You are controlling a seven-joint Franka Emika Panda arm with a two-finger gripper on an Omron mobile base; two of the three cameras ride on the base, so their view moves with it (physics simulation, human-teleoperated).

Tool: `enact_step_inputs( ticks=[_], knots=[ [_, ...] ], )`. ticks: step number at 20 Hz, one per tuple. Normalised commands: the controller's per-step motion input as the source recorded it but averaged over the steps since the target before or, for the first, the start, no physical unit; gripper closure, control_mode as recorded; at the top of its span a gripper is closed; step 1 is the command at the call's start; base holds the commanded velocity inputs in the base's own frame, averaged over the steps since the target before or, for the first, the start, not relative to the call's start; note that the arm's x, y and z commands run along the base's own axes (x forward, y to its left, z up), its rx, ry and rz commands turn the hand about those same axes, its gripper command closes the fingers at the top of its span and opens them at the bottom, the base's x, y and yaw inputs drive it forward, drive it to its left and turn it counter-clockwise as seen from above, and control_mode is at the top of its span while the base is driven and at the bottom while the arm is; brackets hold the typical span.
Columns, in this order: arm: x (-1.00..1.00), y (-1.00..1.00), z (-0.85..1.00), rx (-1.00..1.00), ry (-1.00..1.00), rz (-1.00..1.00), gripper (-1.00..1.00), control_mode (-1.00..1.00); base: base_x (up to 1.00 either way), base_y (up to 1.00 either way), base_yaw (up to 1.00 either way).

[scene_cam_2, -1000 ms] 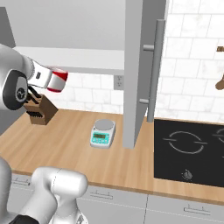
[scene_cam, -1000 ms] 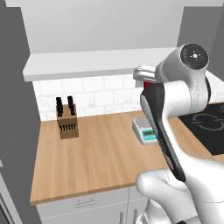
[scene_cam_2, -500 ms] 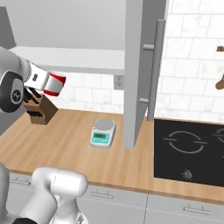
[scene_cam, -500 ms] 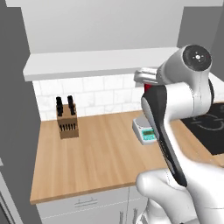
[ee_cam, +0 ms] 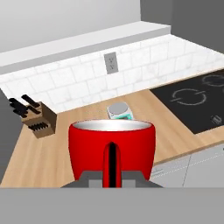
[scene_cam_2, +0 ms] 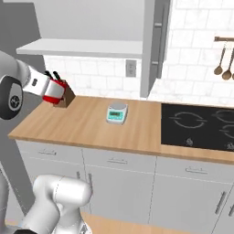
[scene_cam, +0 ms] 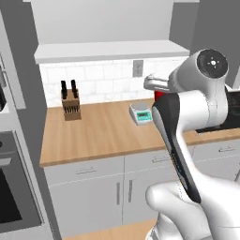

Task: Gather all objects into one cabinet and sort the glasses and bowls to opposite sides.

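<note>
Carrying red cup point(ee_cam: 111, 151), gripper point(ee_cam: 112, 173) clamped tight on its handle.

Cup is sitting bottom centre of the hand view, hanging above the wooden counter point(ee_cam: 65, 148) with the scale point(ee_cam: 120, 111) behind it. Best kept level and clear of the cabinet point(scene_cam_2: 155, 45) door edge while heading for the shelf; no fast wrist rolls.

One red cup point(ee_cam: 111, 151), one knife block point(scene_cam: 71, 106), one kitchen scale point(scene_cam_2: 116, 114).
</note>
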Motion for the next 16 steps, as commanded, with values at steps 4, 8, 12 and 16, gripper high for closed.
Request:
enact_step_inputs(
  ticks=[4, 8, 12, 16],
  knots=[
    [0.0, 0.0, 0.0, 0.0, 0.0, 0.0, 1.0, 1.0, -0.34, -0.23, 0.0],
    [0.0, 0.0, 0.0, 0.0, 0.0, 0.0, 1.0, 1.0, -0.03, -0.5, -0.01],
    [0.0, 0.0, 0.0, 0.0, 0.0, 0.0, 1.0, 1.0, -0.21, -0.69, 0.0],
    [0.0, 0.0, 0.0, 0.0, 0.0, 0.0, 1.0, 1.0, -0.56, -0.47, -0.04]
  ],
)
